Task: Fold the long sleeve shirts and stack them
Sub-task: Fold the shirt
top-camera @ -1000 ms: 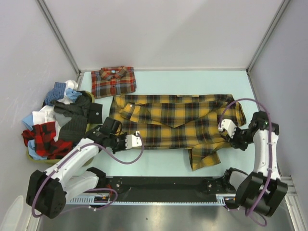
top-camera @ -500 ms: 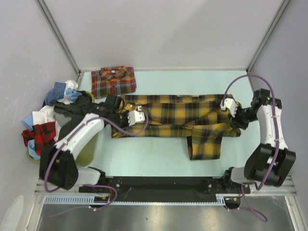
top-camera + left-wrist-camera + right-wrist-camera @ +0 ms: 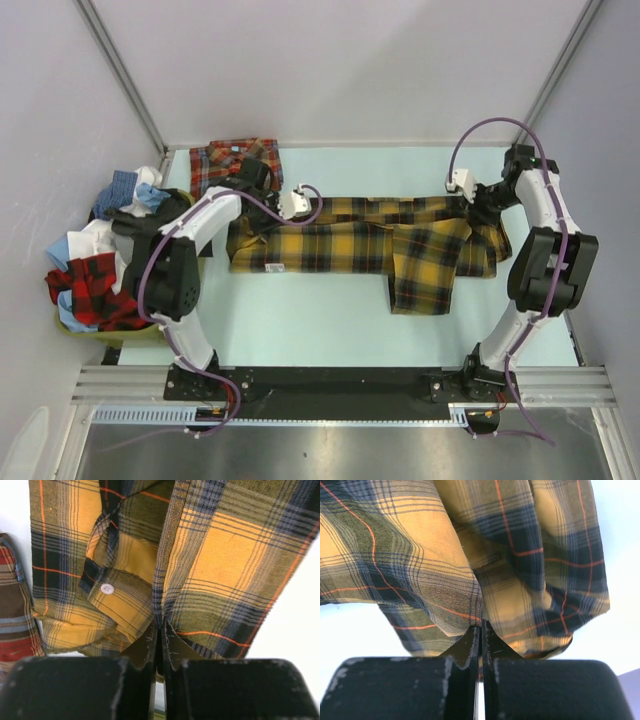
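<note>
The yellow shirt (image 3: 330,235) lies as a long band across the table (image 3: 300,330). Bare surface runs wide on its near side, and only a thin strip separates it from the back wall (image 3: 330,70). One sleeve (image 3: 425,275) juts toward the near side. The left gripper (image 3: 160,627) is clenched on a fold at the shirt's far left edge, and the right gripper (image 3: 481,628) is clenched on cloth at its far right end, close to the side wall. The red shirt (image 3: 225,165) sits folded just beyond the far left corner. A heaped pile (image 3: 100,260) of clothes crowds the left end. The flannel is soft, woven and creased, with a white button (image 3: 106,588) on a cuff.
</note>
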